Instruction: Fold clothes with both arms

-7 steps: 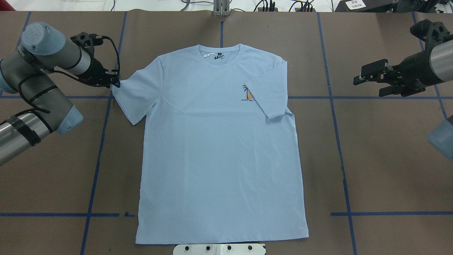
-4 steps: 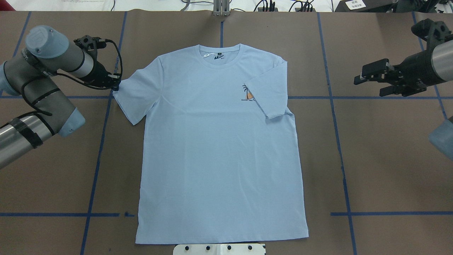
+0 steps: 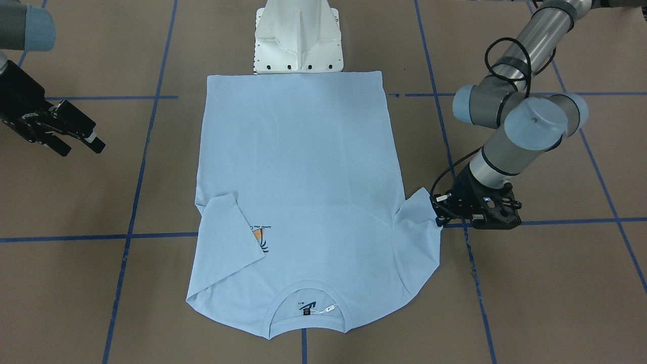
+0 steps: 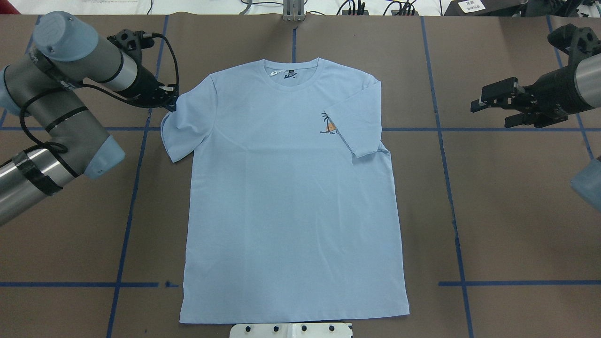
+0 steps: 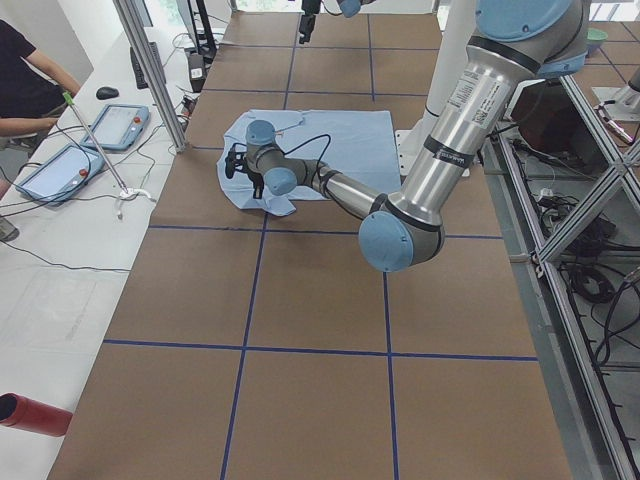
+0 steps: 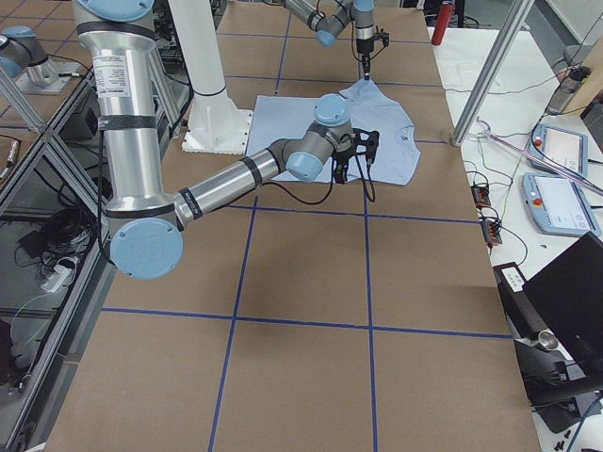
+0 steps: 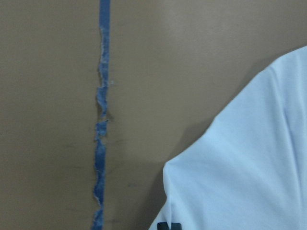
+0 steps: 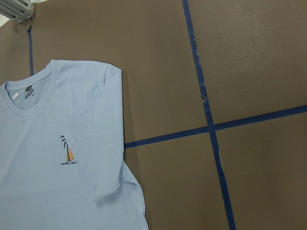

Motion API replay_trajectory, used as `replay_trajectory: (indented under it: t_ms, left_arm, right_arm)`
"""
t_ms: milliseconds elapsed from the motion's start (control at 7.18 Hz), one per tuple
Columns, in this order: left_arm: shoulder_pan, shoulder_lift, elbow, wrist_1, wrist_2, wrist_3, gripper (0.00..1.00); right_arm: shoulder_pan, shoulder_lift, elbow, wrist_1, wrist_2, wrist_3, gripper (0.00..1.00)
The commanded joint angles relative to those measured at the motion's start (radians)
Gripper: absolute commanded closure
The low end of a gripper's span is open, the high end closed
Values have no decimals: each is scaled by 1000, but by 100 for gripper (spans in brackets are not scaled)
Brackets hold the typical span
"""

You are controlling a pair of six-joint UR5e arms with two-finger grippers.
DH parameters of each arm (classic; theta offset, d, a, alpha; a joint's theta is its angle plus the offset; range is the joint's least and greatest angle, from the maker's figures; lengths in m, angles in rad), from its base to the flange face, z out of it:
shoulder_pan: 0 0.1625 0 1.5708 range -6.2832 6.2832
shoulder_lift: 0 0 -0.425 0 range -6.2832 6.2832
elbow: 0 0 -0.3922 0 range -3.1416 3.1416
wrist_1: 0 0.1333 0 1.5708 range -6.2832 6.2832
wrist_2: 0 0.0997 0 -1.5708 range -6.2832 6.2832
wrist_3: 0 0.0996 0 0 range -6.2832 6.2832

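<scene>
T-shirt [image 4: 291,197] count is one: light blue, lying face up and flat on the brown table [image 4: 516,211], centred between the two arms, hem at the near edge by the white base [image 3: 298,40] and collar at the far side. It has one small palm-tree print [image 4: 328,124] on the chest and one dark label [image 3: 306,312] inside the neck.

Of its two sleeves, the right sleeve [image 4: 359,122] is folded inward over the chest, its edge covering part of the print. The left sleeve [image 4: 188,126] is drawn in toward the body, its far corner raised off the table.

The left arm [image 4: 70,117] reaches in from the left, and the left gripper [image 4: 170,101] is pinched closed on that raised corner. The right arm [image 4: 587,80] is at the far right, well apart from the shirt; the right gripper [image 4: 492,114] hangs above bare table with its two fingers spread and nothing between them.

Blue tape lines [image 4: 446,141] cross the table in a grid. In the left side view, one person [image 5: 25,80] sits at a white bench beyond the table's far edge.
</scene>
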Motion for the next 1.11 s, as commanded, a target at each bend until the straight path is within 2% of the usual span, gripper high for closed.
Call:
replay_trajectory:
  t_ms: [0,139,418,557,697,836,975]
  left_arm:
    - [74,-124,50,48,6,-150,100]
    - [74,-221,176,22,16,-168,100]
    - [85,-337,352,-71,61,-217,100]
    - [103,-364,415,-128,81,-221,86]
    - [120,-364,407,-148,82,-257,12]
    - [128,-338,305,-154,76,-286,1]
    - [155,-227,108,-151,73,-349,1]
  right_arm:
    - [1,-9,-2,0,1,0,0]
    - [1,-10,0,0,1,0,0]
    - [1,-7,7,-2,7,2,0]
    - [1,-9,7,-2,7,2,0]
    - [1,-9,9,-2,6,3,0]
    - [-5,2,7,-3,-5,18,0]
    - [-37,4,7,-5,-14,26,0]
